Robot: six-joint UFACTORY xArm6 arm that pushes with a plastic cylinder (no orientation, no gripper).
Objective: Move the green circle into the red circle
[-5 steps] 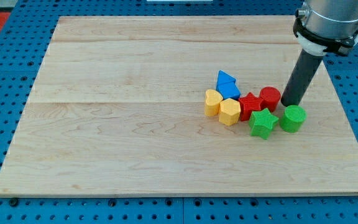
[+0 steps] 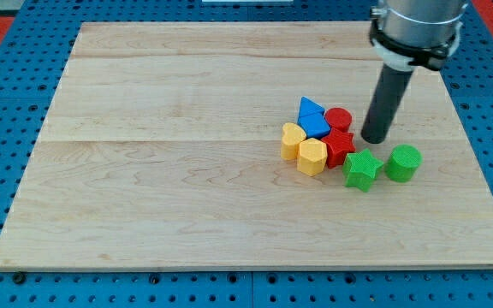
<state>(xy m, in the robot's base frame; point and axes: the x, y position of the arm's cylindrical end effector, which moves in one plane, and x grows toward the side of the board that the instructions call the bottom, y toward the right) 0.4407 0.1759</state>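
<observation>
In the camera view, a wooden surface [image 2: 187,197] is seen lying on a blue pegboard [image 2: 7,103], with all the blocks gathered right of its centre. No fingers are fitted to the arm, so nothing is open, closed or held; the dark rod [image 2: 385,98] is seen coming down from the view's top right, and my tip [image 2: 374,139] is set on the surface. The green circle [image 2: 402,163] is found just below and to the right of the tip, near it but with a strip of bare wood between them. The red circle [image 2: 338,120] is found to the left of the tip, close to it, again with a narrow gap showing. The two circles are thus kept apart, with the tip placed roughly between them and slightly above the line joining them. A green star [image 2: 361,169] is seen just left of the green circle, beneath the tip. A red star [image 2: 339,147] is pressed against the underside of the red circle, and a blue triangle [image 2: 311,115] is seen touching the red circle on its left. Two yellow blocks are packed at the cluster's left: a yellow heart [image 2: 292,140] and, below and right of it, a yellow hexagon [image 2: 311,157] that is set against the red star.
</observation>
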